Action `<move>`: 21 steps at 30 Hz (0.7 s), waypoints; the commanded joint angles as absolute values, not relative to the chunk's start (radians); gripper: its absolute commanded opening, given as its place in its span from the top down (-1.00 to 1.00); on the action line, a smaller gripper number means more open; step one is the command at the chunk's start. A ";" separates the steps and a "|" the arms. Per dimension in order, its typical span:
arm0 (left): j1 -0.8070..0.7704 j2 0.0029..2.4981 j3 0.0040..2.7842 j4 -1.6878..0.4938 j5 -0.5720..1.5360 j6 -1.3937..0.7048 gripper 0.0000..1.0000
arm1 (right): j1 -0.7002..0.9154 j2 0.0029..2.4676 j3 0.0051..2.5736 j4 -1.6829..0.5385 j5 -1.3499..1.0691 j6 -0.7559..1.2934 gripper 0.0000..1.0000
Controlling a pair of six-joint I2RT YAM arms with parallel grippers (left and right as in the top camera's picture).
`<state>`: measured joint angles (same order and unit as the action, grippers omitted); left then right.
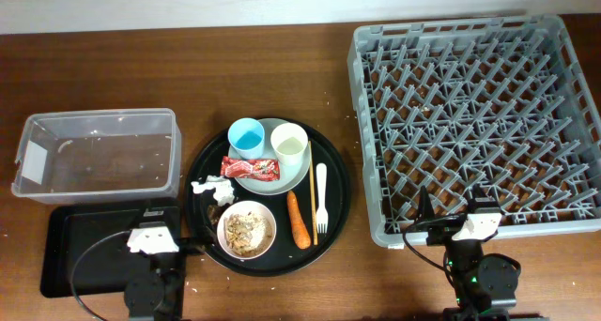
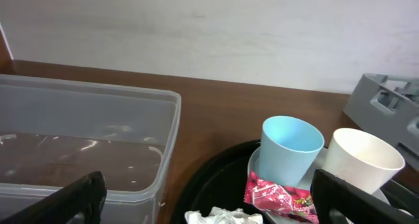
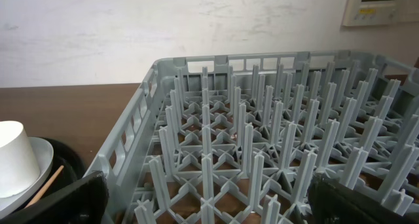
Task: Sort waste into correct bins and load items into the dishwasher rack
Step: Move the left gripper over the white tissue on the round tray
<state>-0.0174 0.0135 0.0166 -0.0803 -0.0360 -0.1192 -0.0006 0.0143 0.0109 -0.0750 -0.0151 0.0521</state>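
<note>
I'm holding both jaws wide apart and empty: left jaws hovering over the black tray [image 1: 84, 255] at six o'clock of the clear tub [image 1: 99, 161], right jaws at six o'clock of the grey rack [image 1: 470, 105].

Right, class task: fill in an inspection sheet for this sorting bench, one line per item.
Surface: brown wooden table.
Job's things: tub and black tray at left, no waste seen in them; rack at right, unloaded; blue cup, cream cup and wrapper on the plate; tissue, carrot, fork, chopsticks and bowl of rice scraps beside it.
Clutter: round tray under the dishes and waste.
Grippers: left gripper and right gripper open, holding nothing.
Cables: black cable looped by the left arm; another by the right.
Surroundings: pale wall; wall panel.
</note>
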 commanded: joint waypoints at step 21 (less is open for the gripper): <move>-0.023 1.657 1.554 -1.475 0.237 -0.071 0.67 | -0.007 0.008 0.006 -0.080 -0.006 0.054 -0.97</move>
<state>-0.0212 1.6089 1.5539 -1.4738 0.3023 0.0048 -0.0006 0.0151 0.0109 -0.0746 -0.0147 0.0525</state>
